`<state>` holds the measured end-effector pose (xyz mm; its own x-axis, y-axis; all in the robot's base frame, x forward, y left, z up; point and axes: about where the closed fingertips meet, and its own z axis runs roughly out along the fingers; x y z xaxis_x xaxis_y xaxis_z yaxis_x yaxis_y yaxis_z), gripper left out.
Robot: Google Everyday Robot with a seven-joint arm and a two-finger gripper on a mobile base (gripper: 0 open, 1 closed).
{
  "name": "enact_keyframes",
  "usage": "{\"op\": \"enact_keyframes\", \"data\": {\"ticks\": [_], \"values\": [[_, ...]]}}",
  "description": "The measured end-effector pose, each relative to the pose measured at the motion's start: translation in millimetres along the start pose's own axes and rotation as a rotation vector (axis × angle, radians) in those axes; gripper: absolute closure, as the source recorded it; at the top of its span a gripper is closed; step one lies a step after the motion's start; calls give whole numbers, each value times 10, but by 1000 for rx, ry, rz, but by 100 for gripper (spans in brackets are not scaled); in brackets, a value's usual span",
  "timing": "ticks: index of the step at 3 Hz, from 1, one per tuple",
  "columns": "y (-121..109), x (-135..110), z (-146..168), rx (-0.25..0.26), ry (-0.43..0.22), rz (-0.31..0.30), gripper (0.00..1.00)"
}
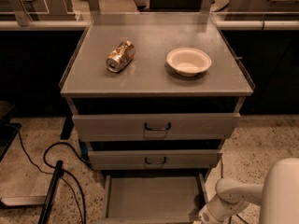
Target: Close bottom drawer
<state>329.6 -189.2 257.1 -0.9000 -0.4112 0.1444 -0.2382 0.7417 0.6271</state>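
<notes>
bottom drawer [152, 197] stood open | pincer [205, 214] at its 4 o'clock, perhaps touching | grip: could not tell

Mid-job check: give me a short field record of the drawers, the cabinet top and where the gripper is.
bottom drawer: shallow grey metal tray, pulled out, nothing visible inside
middle drawer: grey front, dark handle, further in than the bottom one
top drawer: widest grey front, dark handle, also further in
cabinet top: crushed gold can on its side at left, round white bowl upright at right, apart
gripper: at the white arm's end, bottom frame edge, beside the bottom drawer's right front corner; contact not discernible
</notes>
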Motion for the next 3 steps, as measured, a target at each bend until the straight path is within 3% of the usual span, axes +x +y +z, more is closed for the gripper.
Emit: {"op": "enact_keyframes", "data": {"ticks": [2,3], "values": [[-65,-28,53,-24,-15,14,100],[-268,-200,75,-29,-114,74,100]]}}
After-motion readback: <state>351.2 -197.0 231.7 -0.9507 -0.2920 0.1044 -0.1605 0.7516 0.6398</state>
